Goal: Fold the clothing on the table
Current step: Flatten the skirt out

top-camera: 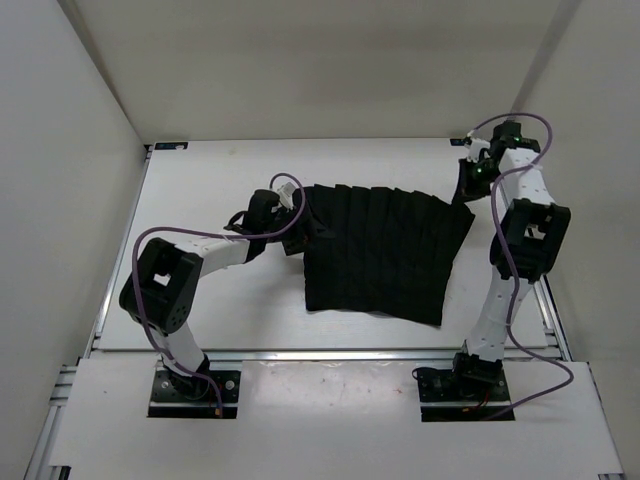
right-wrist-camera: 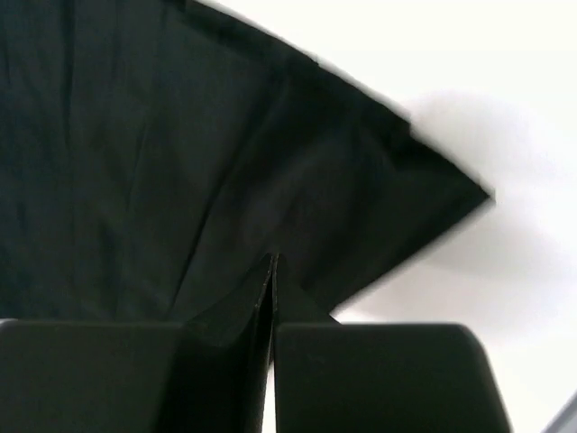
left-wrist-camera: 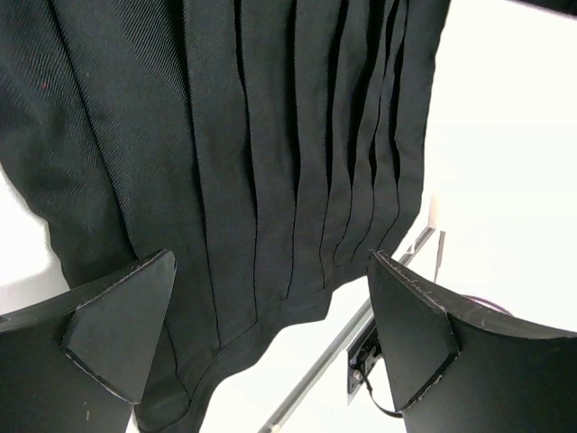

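Observation:
The black pleated clothing (top-camera: 380,255) lies spread flat on the white table (top-camera: 220,300), wider at its far edge. My left gripper (top-camera: 295,222) hovers over the garment's far left corner. In the left wrist view it (left-wrist-camera: 270,334) is open wide, with pleated clothing (left-wrist-camera: 225,135) and bare table (left-wrist-camera: 505,135) below and nothing between its fingers (left-wrist-camera: 117,334). My right gripper (top-camera: 468,188) sits at the far right corner. Seen from the right wrist, it (right-wrist-camera: 272,263) is shut, tips over the clothing (right-wrist-camera: 180,162) near its pointed corner, with no fabric visibly pinched.
White enclosure walls (top-camera: 80,120) stand on the left, the back and the right. A metal rail (top-camera: 320,352) runs along the near table edge, also seen as the rail (left-wrist-camera: 334,361) in the left wrist view. Purple cables (top-camera: 140,300) loop from both arms.

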Robot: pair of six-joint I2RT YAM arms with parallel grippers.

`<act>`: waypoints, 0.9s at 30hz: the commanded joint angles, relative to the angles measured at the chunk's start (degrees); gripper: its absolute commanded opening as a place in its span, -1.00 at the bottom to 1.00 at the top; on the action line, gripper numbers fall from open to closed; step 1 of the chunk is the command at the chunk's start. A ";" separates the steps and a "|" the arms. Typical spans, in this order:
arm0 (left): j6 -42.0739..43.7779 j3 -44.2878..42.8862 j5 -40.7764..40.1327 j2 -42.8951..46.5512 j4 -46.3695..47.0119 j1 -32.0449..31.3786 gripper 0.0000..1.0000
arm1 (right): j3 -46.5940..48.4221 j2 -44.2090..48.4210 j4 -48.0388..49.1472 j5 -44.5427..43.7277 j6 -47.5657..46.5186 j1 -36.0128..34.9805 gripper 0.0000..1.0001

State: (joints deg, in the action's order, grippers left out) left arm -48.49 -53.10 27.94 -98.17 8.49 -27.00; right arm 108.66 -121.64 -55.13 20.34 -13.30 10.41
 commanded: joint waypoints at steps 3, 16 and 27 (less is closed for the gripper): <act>1.11 -1.30 0.88 0.26 -0.67 -0.24 0.98 | 11.47 -10.08 -3.13 -1.70 -1.47 -0.57 -0.96; -0.47 0.28 -0.08 1.05 0.64 0.29 0.97 | 15.54 -18.82 -10.96 -19.20 -3.92 1.96 -0.99; -1.70 -1.30 -0.08 -1.58 1.88 0.03 0.96 | 4.90 -11.95 -9.47 -30.44 -3.84 7.60 -1.00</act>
State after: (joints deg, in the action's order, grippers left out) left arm -50.24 -53.01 27.66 -98.83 9.74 -26.81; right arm 116.31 -136.81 -64.58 -3.31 -15.94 18.33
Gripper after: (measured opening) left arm 0.983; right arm 0.002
